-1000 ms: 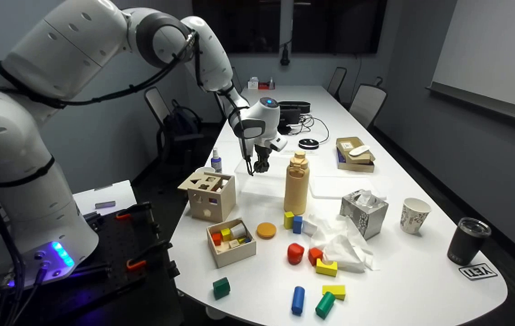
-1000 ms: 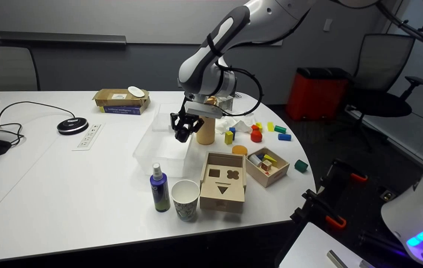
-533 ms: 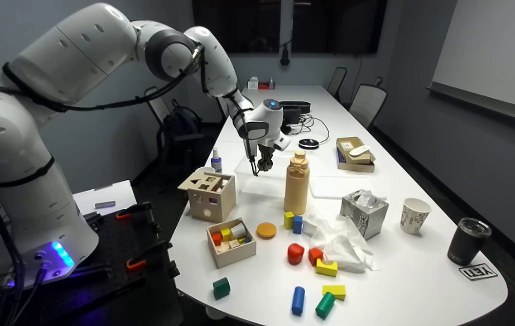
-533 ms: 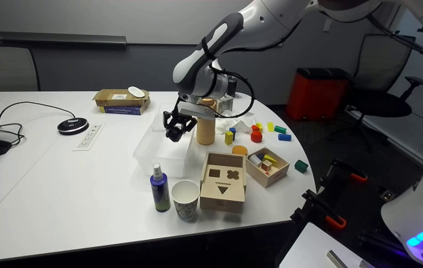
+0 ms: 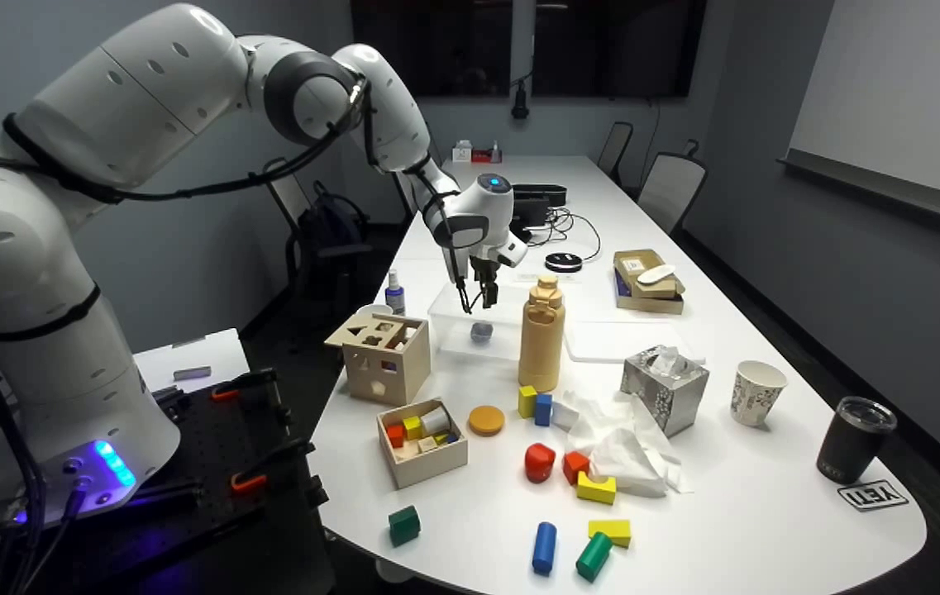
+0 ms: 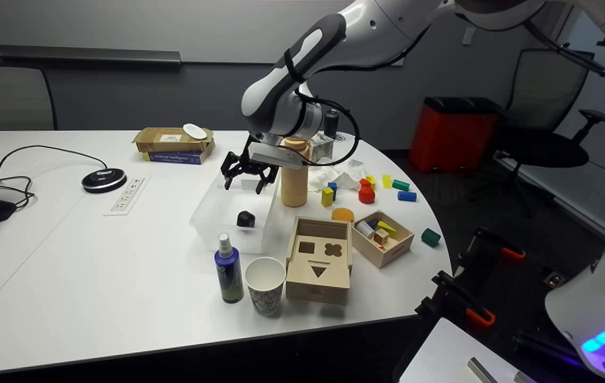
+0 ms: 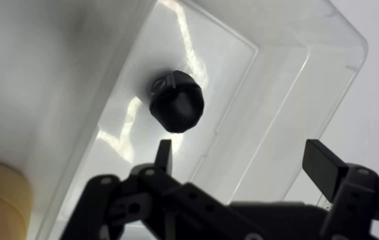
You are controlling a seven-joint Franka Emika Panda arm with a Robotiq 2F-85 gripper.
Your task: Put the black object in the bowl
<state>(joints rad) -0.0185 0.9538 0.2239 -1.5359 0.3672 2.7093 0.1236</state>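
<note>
The black object [image 7: 177,106], small and faceted, lies on the floor of a clear plastic box [image 6: 238,242]. Through the box's wall the same black object [image 5: 481,332] shows as a dim grey lump. My gripper [image 6: 244,187] hangs above the box, fingers spread wide with nothing between them. In the wrist view the gripper [image 7: 237,151] is open, and the black object sits apart from it, beyond the left fingertip [image 7: 164,154]. The bowl is the clear box, which shows in every view.
A tall tan bottle [image 5: 541,347] stands close beside the box. On its other side are a spray bottle [image 6: 229,276], a paper cup [image 6: 265,287] and a wooden shape sorter [image 6: 318,290]. A flat white lid [image 5: 627,340] lies past the bottle.
Earlier my gripper was shut on the black object above the clear box. Its fingers have spread, and the object has dropped inside. The arm has shifted slightly away from the tan bottle.
</note>
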